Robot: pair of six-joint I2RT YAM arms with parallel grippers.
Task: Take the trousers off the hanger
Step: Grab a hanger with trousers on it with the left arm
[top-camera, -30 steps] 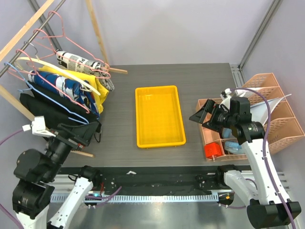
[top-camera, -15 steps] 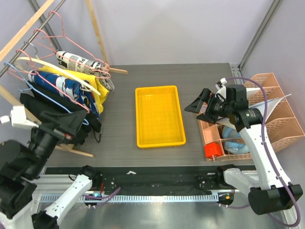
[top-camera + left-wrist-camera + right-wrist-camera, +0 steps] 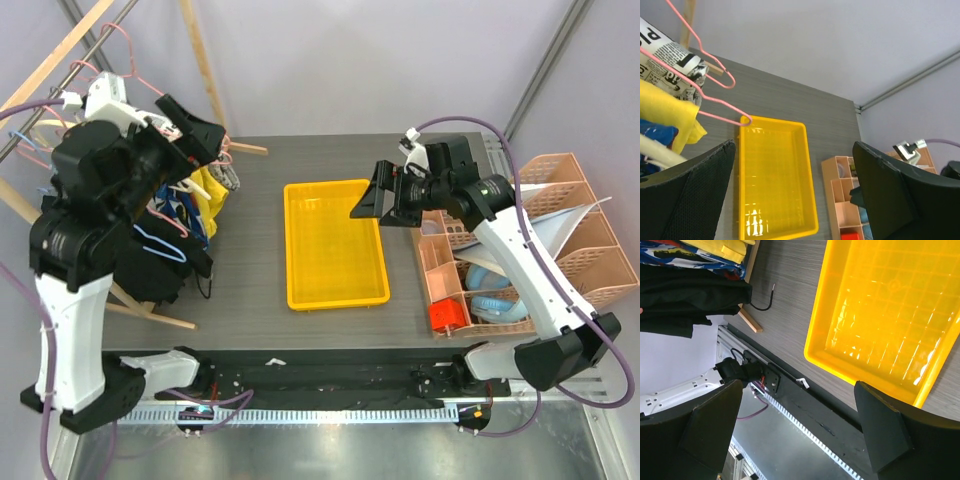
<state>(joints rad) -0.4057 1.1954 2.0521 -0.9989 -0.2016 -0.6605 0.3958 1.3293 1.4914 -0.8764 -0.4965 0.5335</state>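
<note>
Several garments hang on wire hangers on the wooden rack at the left: a newsprint-patterned one, a yellow one, a blue patterned one and a black one. I cannot tell which are the trousers. A pink hanger carries the newsprint garment. My left gripper is raised beside the rack's top, open and empty; in its wrist view the fingers stand wide apart. My right gripper hovers over the yellow tray's far right corner, open and empty.
A yellow tray sits mid-table, empty. A pink organizer with a red object stands at the right. A wooden rack strut lies on the table at the front left. The black garment also shows in the right wrist view.
My left arm has risen from low at the front left to high beside the rack's hangers. My right arm has swung left from the organizer to over the tray.
</note>
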